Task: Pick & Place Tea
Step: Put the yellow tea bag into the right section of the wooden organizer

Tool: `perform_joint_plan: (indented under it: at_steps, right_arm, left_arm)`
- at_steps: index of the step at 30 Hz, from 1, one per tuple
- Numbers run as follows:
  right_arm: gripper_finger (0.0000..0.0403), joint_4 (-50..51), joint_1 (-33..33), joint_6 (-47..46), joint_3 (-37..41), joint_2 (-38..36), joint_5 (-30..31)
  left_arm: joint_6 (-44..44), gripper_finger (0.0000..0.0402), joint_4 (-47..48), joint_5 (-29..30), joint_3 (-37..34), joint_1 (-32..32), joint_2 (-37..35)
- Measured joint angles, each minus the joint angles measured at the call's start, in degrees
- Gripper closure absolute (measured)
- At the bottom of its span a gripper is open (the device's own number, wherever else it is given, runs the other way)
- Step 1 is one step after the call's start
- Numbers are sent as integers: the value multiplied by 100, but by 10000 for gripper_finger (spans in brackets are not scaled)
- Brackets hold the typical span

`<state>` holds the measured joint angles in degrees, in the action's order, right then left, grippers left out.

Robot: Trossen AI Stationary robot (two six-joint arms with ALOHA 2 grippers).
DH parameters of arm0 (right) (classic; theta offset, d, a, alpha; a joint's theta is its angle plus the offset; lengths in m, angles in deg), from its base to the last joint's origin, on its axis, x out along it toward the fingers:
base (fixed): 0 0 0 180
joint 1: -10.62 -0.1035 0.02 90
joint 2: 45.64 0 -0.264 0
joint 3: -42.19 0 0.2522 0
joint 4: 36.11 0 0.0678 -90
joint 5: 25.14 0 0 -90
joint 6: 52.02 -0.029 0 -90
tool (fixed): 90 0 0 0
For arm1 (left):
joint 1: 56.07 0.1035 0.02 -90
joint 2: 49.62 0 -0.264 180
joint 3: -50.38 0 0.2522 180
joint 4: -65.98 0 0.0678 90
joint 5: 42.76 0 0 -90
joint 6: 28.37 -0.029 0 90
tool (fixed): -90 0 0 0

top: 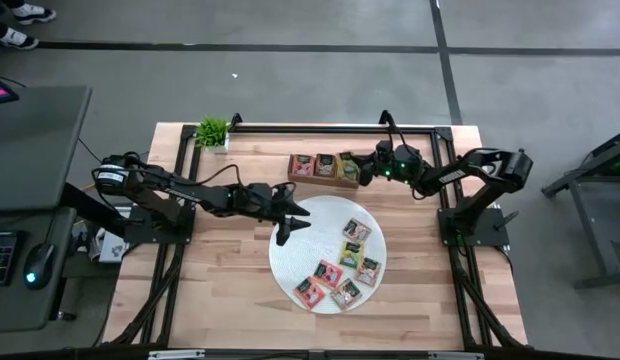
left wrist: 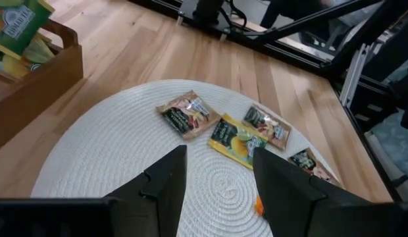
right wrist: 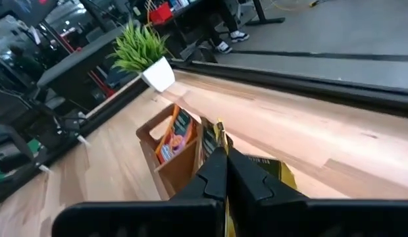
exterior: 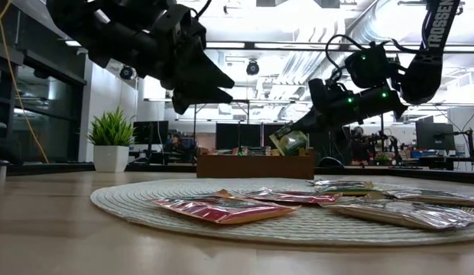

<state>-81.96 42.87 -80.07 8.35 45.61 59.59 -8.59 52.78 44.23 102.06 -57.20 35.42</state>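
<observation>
Several tea packets lie flat on the round white mat [top: 290, 262], among them a red one [top: 326, 273], a yellow one [top: 352, 252] and a brown one [left wrist: 187, 113]. More tea stands in the brown wooden tray [top: 323, 182] at the far side. My right gripper [top: 362, 172] is over the tray's right end, shut on a yellow-green packet [exterior: 292, 141]. My left gripper [top: 290, 224] hangs open above the mat's far left part, holding nothing; in its wrist view [left wrist: 220, 191] the mat shows between its fingers. My right gripper pinches the yellow-green packet between its two fingers, which close on its flat faces. The packet's edge [right wrist: 219, 135] sticks out ahead of the fingertips. The fingers come from the table's right side, slanting a little down. The packet hangs just above the tray's right compartment [exterior: 298, 164].
A small potted plant [top: 213, 131] stands at the table's far left corner. A black frame [top: 310, 128] runs along the far edge behind the tray. Bare wood lies near the front edge and left of the mat.
</observation>
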Motion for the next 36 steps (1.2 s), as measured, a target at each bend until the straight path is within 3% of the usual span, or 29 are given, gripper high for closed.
perform_joint_plan:
  at_steps: [36]
  right_arm:
    - [403,454,-4,-7,-2,0,298]
  left_arm:
    - [-1,230,7,-4,0,0,0]
